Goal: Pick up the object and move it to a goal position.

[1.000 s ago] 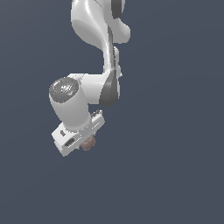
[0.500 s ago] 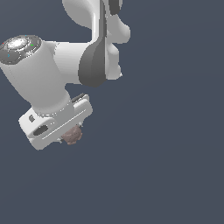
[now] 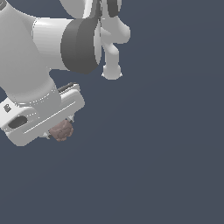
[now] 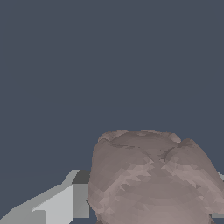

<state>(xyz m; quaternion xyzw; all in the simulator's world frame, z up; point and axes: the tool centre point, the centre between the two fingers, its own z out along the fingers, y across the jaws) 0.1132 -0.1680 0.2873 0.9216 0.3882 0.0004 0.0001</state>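
Arm swung nearer exterior camera, toward that view's left, since a second ago. My hand (image 3: 56,131) clamped on object (image 3: 61,130), bumpy brownish-pink ball low in wrist view (image 4: 151,179).

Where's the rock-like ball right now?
In the exterior view, the ball sits at the lower left, tucked under the white tool; the wrist view shows it close up, beside a grey finger.

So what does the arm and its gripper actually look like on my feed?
The arm is smooth, glossy white with rounded links and a dark grey joint band. The gripper has a boxy white body with a dark slot. No cables or sleeves show.
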